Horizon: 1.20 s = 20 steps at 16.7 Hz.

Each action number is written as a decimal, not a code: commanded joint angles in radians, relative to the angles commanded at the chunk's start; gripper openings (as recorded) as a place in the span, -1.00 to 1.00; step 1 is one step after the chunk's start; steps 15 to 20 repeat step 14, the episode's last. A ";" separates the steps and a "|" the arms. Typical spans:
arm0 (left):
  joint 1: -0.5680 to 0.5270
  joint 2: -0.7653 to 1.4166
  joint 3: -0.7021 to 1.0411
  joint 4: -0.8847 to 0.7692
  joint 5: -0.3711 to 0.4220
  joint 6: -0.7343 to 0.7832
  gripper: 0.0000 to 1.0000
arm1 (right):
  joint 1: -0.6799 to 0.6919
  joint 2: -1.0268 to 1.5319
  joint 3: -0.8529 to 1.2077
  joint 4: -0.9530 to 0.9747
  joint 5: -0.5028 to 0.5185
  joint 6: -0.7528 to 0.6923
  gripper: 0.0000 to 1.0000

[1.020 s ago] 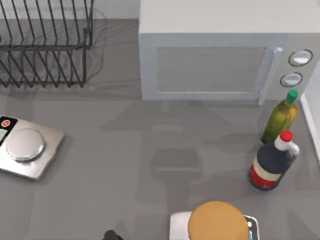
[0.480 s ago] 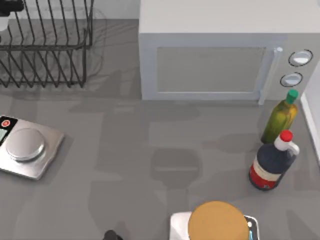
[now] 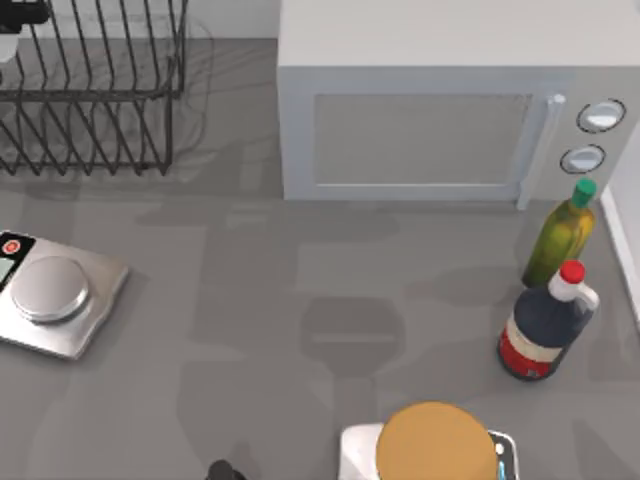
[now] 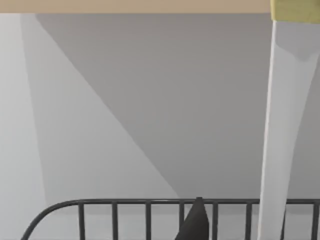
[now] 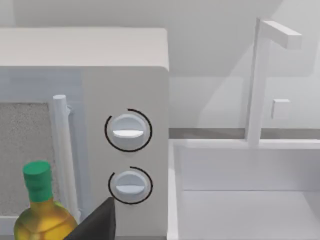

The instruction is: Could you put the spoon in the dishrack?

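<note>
**Left arm arrived over the dishrack**

A second before, nothing hung above the dishrack. By this moment the left gripper had come in over the rack's far left corner at the edge of the top view, and over the last half second it had barely moved. That suggested the carry was about done and the release was the step in hand.

In the left wrist view the gripper's dark tip sat just short of the rack's rounded top wire, with bare grey wall beyond it. Whether this gripper was open, closed or clamped on anything could not be told. Nor could the spoon's place be told. A pale sliver just beside the gripper in the top view was too small to identify, so the spoon might have been in its hold or already down among the bars.

Well apart from all this, the right gripper idled near the microwave and the green-capped bottle, its state likewise unclear.
</note>
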 joint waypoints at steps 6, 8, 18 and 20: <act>0.000 0.000 0.000 0.000 0.000 0.000 0.66 | 0.000 0.000 0.000 0.000 0.000 0.000 1.00; 0.000 0.000 0.000 0.000 0.000 0.000 0.96 | 0.000 0.000 0.000 0.000 0.000 0.000 1.00; 0.000 0.000 0.000 0.000 0.000 0.000 1.00 | 0.000 0.000 0.000 0.000 0.000 0.000 1.00; 0.000 0.000 0.000 0.000 0.000 0.000 1.00 | 0.000 0.000 0.000 0.000 0.000 0.000 1.00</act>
